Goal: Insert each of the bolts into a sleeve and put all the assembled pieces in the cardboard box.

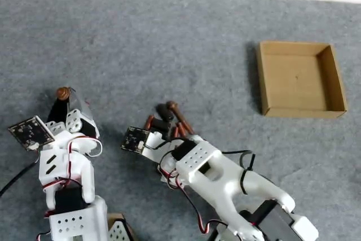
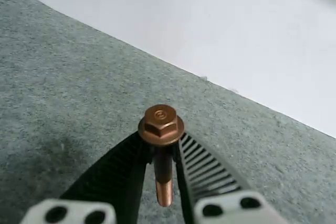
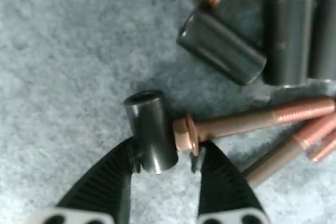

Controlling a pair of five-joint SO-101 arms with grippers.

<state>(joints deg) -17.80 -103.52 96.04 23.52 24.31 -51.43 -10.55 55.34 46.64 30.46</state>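
Left gripper [image 2: 163,146] clenched on bolt [image 2: 161,124] shank, high-view left; right gripper [image 3: 168,153] closed on sleeve [image 3: 149,129] and a bolt's head. Sleeve likely stiff, slick: you pinch mid-barrel.

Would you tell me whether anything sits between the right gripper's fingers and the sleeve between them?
Yes. The right gripper pinches the sleeve, but a bolt's head lies beside it, between the sleeve and one finger. The other finger looks to reach the sleeve with nothing between.

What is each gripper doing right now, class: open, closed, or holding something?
Left gripper: closed on a copper hex-head bolt.
Right gripper: holding a dark cylindrical metal sleeve and a second copper bolt's head.
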